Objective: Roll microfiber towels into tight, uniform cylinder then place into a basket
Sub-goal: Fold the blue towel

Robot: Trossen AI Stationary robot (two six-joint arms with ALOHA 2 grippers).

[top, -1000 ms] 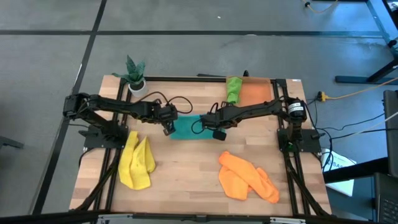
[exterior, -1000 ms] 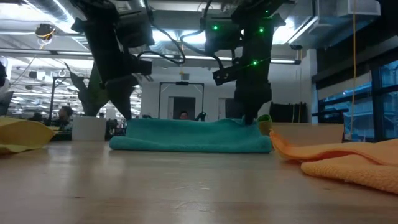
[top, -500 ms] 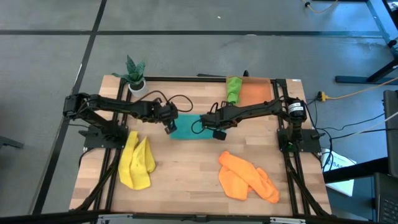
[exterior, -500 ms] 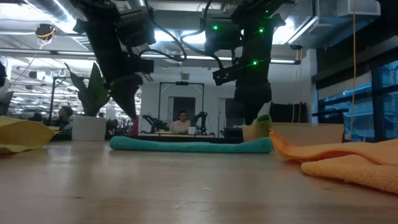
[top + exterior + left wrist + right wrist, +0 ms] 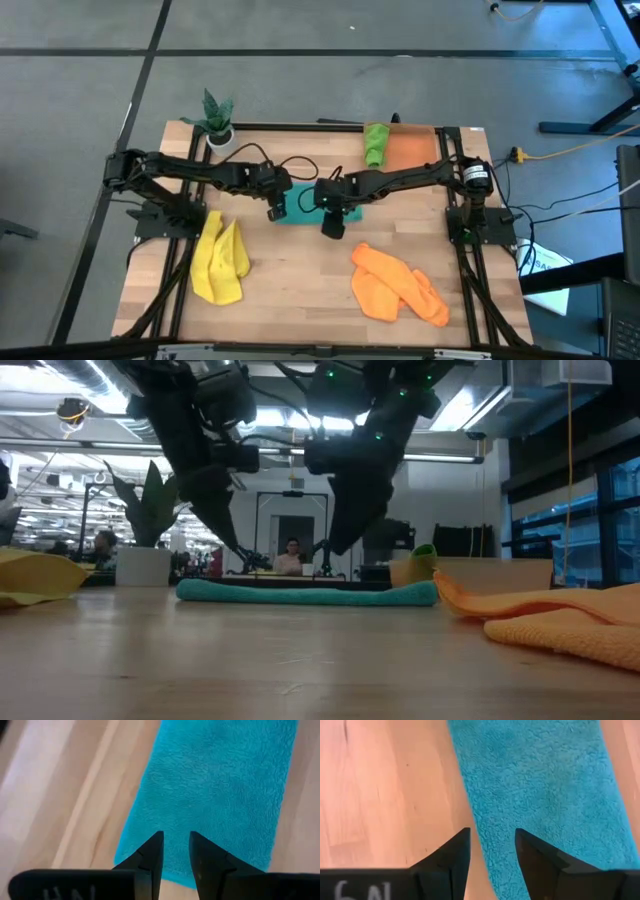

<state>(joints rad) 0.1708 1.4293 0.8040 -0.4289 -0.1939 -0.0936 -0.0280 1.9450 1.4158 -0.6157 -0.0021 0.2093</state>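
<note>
The teal towel (image 5: 300, 206) lies flat as a folded strip on the tabletop (image 5: 300, 290), a little toward the far edge from the middle, its long side running across between the two arms. Both grippers hang just above it with fingers apart and nothing in them: the left gripper (image 5: 175, 851) over the strip's left end, the right gripper (image 5: 492, 849) over its near long edge toward the right.

To roll it tight, both grippers should probably pinch that near edge at matching spots, level with each other, and turn it over evenly so the cylinder does not cone. A shallow bite on the top layer only would leave the fold loose.

Room is fair. Toward the near edge the wood is bare between the yellow towel (image 5: 220, 262) near the left corner and the orange towel (image 5: 398, 284) near the right. The basket (image 5: 412, 150) sits at the far right corner with the green towel (image 5: 375, 143) already in its left part, so the open space beside it is where this roll would go. The potted plant (image 5: 216, 119) stands at the far left corner, well apart.
</note>
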